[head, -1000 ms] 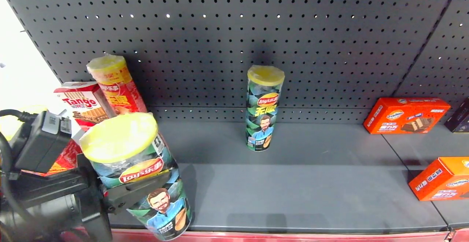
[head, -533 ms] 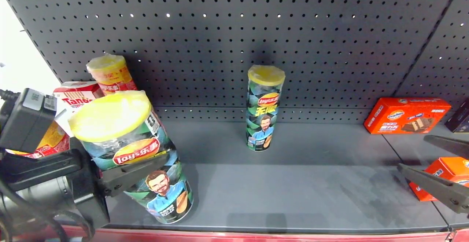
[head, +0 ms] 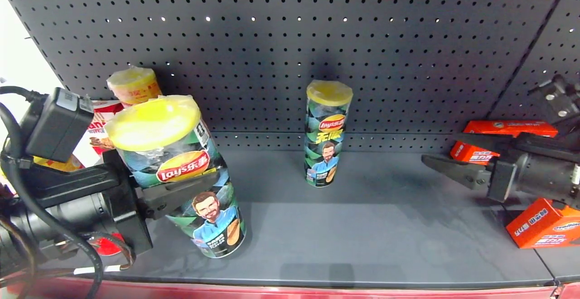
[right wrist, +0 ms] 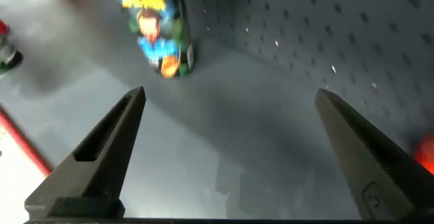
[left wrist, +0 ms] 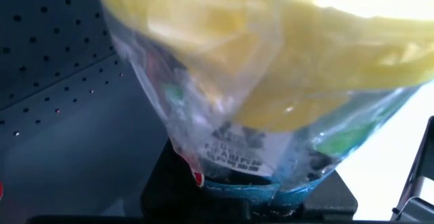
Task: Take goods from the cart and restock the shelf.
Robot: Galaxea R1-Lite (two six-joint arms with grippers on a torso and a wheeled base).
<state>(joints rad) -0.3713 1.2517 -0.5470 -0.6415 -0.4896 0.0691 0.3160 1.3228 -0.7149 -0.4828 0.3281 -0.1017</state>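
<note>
Chip can point(head: 181, 176) carried deeper onto shelf point(head: 362, 235); right gripper point(head: 439, 150) entered.

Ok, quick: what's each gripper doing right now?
Left gripper: closed on the green chip can.
Right gripper: open, holding nothing.

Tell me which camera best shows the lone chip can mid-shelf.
Head view: the lone chip can stands whole and upright. Right wrist view catches it blurred, top cut off; left wrist view faces the held can.
</note>
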